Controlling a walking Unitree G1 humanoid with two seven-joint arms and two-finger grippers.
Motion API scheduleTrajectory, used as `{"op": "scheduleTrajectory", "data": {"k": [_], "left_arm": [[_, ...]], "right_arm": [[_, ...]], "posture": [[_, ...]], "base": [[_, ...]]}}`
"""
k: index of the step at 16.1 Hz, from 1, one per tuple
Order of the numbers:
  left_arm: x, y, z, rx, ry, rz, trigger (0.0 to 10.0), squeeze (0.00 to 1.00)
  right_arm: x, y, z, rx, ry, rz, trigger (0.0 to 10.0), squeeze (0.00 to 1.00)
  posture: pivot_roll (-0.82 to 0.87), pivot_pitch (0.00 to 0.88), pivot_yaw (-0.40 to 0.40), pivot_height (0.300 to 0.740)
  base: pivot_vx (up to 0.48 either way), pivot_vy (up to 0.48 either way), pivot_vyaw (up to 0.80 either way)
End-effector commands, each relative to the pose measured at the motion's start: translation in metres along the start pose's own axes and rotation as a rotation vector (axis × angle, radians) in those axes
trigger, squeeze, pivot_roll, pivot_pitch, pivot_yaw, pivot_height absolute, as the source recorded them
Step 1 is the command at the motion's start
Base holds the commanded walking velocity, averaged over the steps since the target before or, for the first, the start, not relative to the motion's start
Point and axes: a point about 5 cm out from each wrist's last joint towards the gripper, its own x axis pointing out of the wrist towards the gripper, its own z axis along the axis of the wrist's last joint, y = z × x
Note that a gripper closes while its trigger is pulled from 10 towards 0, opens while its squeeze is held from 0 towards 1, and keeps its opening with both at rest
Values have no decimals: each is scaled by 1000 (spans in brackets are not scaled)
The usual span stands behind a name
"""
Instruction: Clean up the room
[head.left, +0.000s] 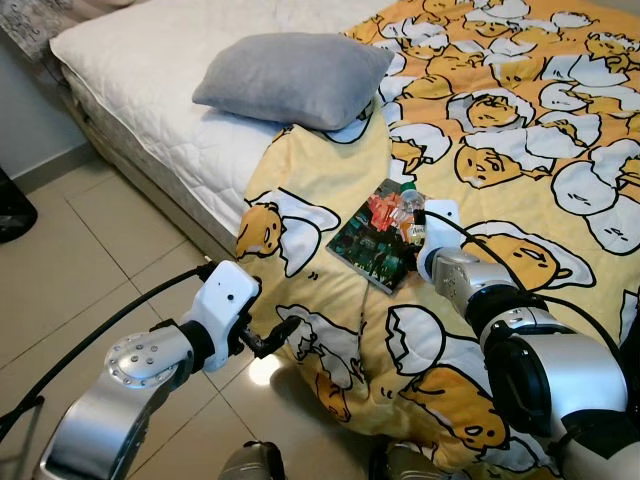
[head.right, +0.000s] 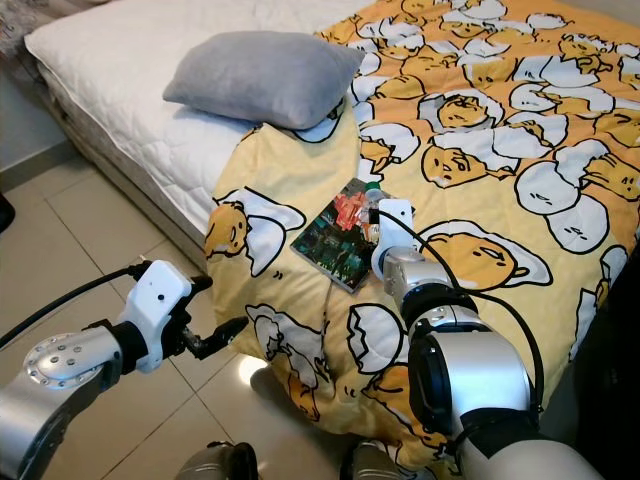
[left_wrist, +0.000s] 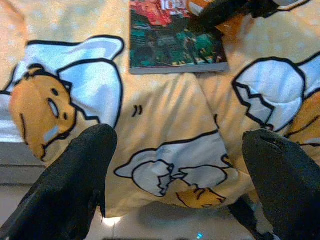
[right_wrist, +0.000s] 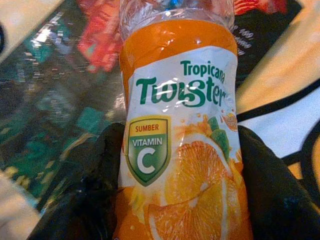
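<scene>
Fingers of the right claw are clamping the Tropicana Twister bottle, which is lying on the magazine atop the bed's blanket. Left claw is hanging apart, below the magazine. Lifting straight up should avoid dragging the magazine.

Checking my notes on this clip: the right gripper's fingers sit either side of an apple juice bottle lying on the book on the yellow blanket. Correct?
Not apple: the right wrist view shows an orange juice bottle, labelled Tropicana Twister. The rest holds: the right gripper has its fingers either side of it, on the book on the yellow blanket.
</scene>
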Motion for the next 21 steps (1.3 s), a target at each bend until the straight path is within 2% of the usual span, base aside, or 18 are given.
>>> {"op": "scheduleTrajectory", "data": {"k": [1,2,4,5,6,7,9,10,11,12,13,15,17,18,19,21], "left_arm": [[1,1,-1,15,7,21,10000,0],[3,4,-1,29,-37,67,10000,0],[5,6,-2,-19,-51,136,10000,0],[5,7,-1,-28,-58,147,10000,0],[6,9,1,-56,-94,211,10000,0],[7,11,2,-63,-99,214,10000,0],[6,18,5,-91,-127,288,10000,0],[4,21,9,-129,-129,319,10000,0],[3,21,10,-114,-131,332,10000,0],[1,22,7,-122,-112,356,10000,0],[1,23,5,-126,-105,361,10000,0],[0,27,6,-131,-94,402,10000,0],[-3,22,6,-158,-104,416,10000,0],[-6,24,6,-117,-101,447,10000,0],[-9,20,7,-97,-111,490,10000,0],[-14,17,4,-82,-91,518,10000,0]], "right_arm": [[0,-1,-5,31,8,7,0,0],[0,1,-3,91,-9,44,0,0],[-1,4,6,186,-77,105,0,0],[-1,4,8,199,-90,117,0,0],[-2,1,13,226,-150,142,0,0],[-3,-1,15,245,-180,159,0,0],[-7,-3,17,222,-266,194,0,0],[-23,-5,13,222,-372,213,4627,0],[-34,-7,8,206,-416,204,10000,0],[-58,-7,-5,198,-476,221,10000,0],[-67,-6,-13,227,-476,244,10000,0],[-75,1,-21,229,-475,282,10000,0],[-80,5,-22,197,-475,305,10000,0],[-91,9,-28,160,-460,314,10000,0],[-103,5,-31,142,-454,305,10000,0],[-109,0,-30,89,-470,254,10000,0]], "posture": [[11,81,45,740],[1,61,49,740],[-13,37,54,740],[-16,33,54,740],[-24,11,55,740],[-36,0,58,740],[-58,0,58,740],[-72,0,43,740],[-77,0,35,740],[-90,0,24,740],[-104,0,26,740],[-115,0,10,740],[-88,0,-12,740],[-93,0,-15,740],[-91,0,-25,740],[-78,0,-39,740]], "base": [[0,0,0],[0,0,0],[0,0,0],[0,0,0],[0,0,0],[0,0,0],[0,0,0],[0,0,0],[0,0,0],[0,0,0],[0,0,0],[0,0,262],[0,0,800],[0,0,800],[0,0,800],[0,0,800]]}}
